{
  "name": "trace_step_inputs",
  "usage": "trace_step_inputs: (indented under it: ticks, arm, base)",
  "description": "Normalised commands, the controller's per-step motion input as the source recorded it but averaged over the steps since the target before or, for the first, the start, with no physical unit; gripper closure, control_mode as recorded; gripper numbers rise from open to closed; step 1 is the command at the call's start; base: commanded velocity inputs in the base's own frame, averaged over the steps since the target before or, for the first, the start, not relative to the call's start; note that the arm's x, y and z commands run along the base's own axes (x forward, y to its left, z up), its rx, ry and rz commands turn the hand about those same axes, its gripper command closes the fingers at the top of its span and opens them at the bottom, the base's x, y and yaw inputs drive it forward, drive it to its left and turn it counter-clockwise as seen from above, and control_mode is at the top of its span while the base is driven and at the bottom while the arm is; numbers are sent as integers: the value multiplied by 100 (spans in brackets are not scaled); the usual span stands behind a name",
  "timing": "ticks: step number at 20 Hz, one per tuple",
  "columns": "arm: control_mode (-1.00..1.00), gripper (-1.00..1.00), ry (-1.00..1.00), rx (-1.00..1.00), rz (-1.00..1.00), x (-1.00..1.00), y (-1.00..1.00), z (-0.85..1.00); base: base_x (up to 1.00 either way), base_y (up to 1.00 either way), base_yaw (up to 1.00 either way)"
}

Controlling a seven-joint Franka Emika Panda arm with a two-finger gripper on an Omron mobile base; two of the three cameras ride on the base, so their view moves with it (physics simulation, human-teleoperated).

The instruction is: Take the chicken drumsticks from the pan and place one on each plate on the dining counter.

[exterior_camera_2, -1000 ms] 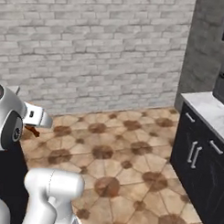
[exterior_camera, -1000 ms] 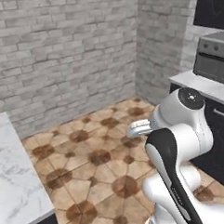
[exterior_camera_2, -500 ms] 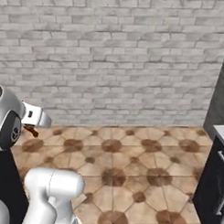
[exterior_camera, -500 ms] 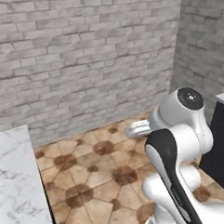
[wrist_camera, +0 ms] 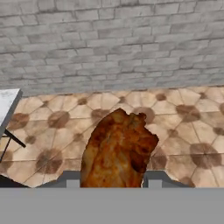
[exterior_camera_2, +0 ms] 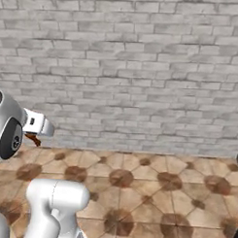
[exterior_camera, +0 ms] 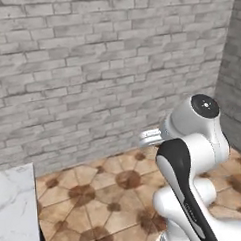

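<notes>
**Chicken in the air, still no plate close by**

Between the two fingers of the gripper [wrist_camera: 111,181], one chicken drumstick [wrist_camera: 118,153] sits squeezed tight. Seen from the hand, the meat bulges up from 6 o'clock, brown and shiny. From the right side, a small dark brown bit of it pokes out under the white hand [exterior_camera_2: 37,125] at about 9 o'clock. The drumstick hangs high over the brown tiled floor [wrist_camera: 175,113], with the grey brick wall [exterior_camera_2: 142,68] behind it.

A corner of the white dining counter [exterior_camera: 16,213] peeks in at about 8 o'clock from the left side, and at 9 o'clock [wrist_camera: 8,103] from the hand. No blue plate can be seen yet, so I think the trip to the plates is only partly done.

What could go wrong? The fingers hold round, greasy-looking meat (not a flat thing), so it could slip out if the arm swings or stops hard. It would land on the floor, far from any plate. The counter's edge sits close to the left, so a wide turn could bump the arm or the chicken against it. Setting it down too early would miss the plate.
</notes>
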Motion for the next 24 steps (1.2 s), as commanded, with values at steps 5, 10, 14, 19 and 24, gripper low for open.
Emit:
trace_step_inputs:
  ticks: [5, 10, 14, 19, 24]
  arm:
    - [100, 100, 0, 0, 0, 0, 0, 0]
    - [100, 100, 0, 0, 0, 0, 0, 0]
    - [100, 100, 0, 0, 0, 0, 0, 0]
    - [100, 100, 0, 0, 0, 0, 0, 0]
    - [100, 100, 0, 0, 0, 0, 0, 0]
  base:
    - [100, -18, 32]
    - [99, -19, 35]
    - [92, -18, 44]
    - [81, -16, 57]
    - [72, -14, 66]
